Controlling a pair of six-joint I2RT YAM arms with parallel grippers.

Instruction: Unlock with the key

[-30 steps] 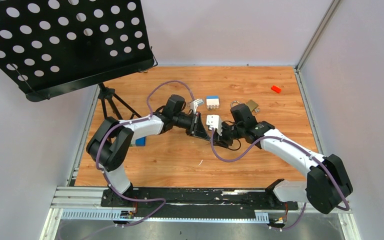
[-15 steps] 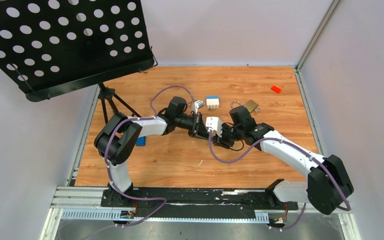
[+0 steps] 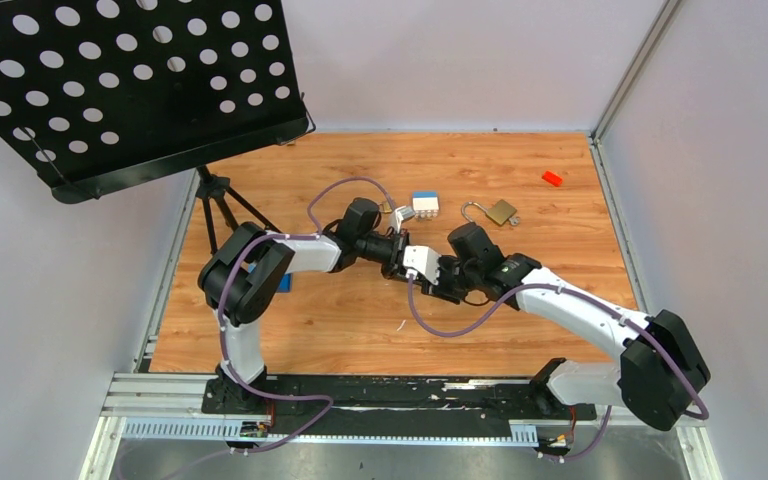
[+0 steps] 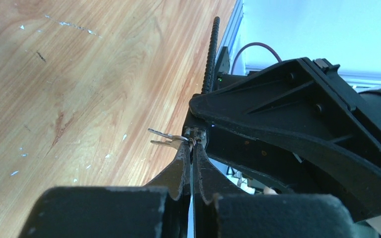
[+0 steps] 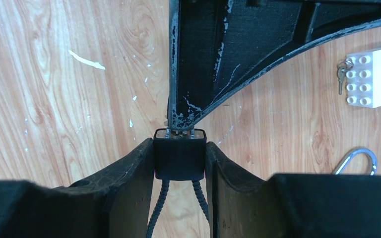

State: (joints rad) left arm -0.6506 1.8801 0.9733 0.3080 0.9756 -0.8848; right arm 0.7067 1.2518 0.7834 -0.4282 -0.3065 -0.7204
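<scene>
The left tool pinches the tiny, likely slippery grey metal key by its head; the right tool clamps a blocky black padlock with a cable shackle.

no text can be read anywhere — no labels, no numbers.

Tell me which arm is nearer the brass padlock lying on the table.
Right. The right arm lies just on the near side of the brass padlock; the left arm is farther off to the padlock's left.
</scene>
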